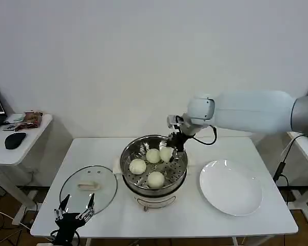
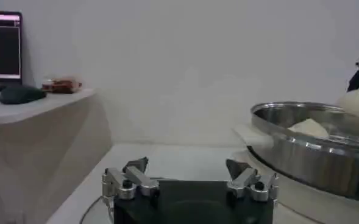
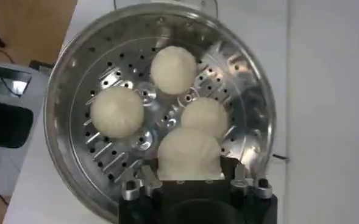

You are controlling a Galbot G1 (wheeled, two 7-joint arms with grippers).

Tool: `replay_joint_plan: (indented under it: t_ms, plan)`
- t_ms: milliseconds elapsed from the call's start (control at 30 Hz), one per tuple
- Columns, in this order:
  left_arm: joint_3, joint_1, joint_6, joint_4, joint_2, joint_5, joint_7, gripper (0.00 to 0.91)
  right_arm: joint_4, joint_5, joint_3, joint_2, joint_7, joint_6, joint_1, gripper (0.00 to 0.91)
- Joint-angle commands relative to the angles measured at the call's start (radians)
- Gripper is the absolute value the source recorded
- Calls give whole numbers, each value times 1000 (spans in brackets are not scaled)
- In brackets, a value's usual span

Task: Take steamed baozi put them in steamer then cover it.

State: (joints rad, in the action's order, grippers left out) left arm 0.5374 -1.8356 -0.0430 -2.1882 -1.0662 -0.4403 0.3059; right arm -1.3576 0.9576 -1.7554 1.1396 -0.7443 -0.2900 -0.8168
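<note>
Nearest the head camera, at the tabletop's (image 1: 195, 215) front-left edge, the left claw (image 1: 74, 211) hangs idle with its fingers spread wide and nothing between them. Just beyond it lies the cover (image 1: 88, 187), a round clear glass lid with a thin steel rim and a pale cream bar handle, flat on the white tabletop to the left of the steamer (image 1: 154, 166).

That steamer, a wide round shiny stainless-steel pot with a perforated inner tray, stands at the middle of the tabletop. Three smooth, round, creamy-white steamed baozi rest on the tray: one on the left side (image 1: 137, 166), one toward the front (image 1: 155, 179) and one near the middle-back (image 1: 153, 156). A fourth baozi (image 1: 166, 154) is at the back right of the tray, pinched between the fingers of the right claw (image 1: 172, 149), which reaches in over the pot's far rim on a white arm. In the right wrist view this bun (image 3: 188, 153) sits between the two fingers, just beside the middle bun (image 3: 205, 117); whether it touches the tray I cannot tell.

To the right of the steamer, apart from it, sits a flat white round plate (image 1: 231, 187).
</note>
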Motion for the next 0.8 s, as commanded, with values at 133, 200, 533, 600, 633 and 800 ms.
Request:
replay_joint_plan:
  t_ms: [133, 200, 533, 600, 633, 800]
  plan:
    - [1, 1, 1, 2, 0, -2, 0, 907, 4, -25, 7, 4, 15, -11, 47, 685]
    - [0, 1, 1, 2, 0, -1, 0, 907, 5, -28, 7, 3, 15, -12, 51, 685]
    - [-1, 0, 0, 3, -1, -2, -1, 907, 0, -40, 10, -7, 28, -20, 71, 695]
    - [-1, 1, 0, 2, -2, -2, -1, 907, 0, -40, 12, -7, 31, -22, 74, 695]
    - [-2, 1, 0, 2, -1, -2, -1, 907, 0, -42, 13, -8, 31, -21, 77, 695]
    - [-2, -1, 0, 3, -2, -2, -1, 907, 0, -47, 13, -10, 32, -26, 83, 695]
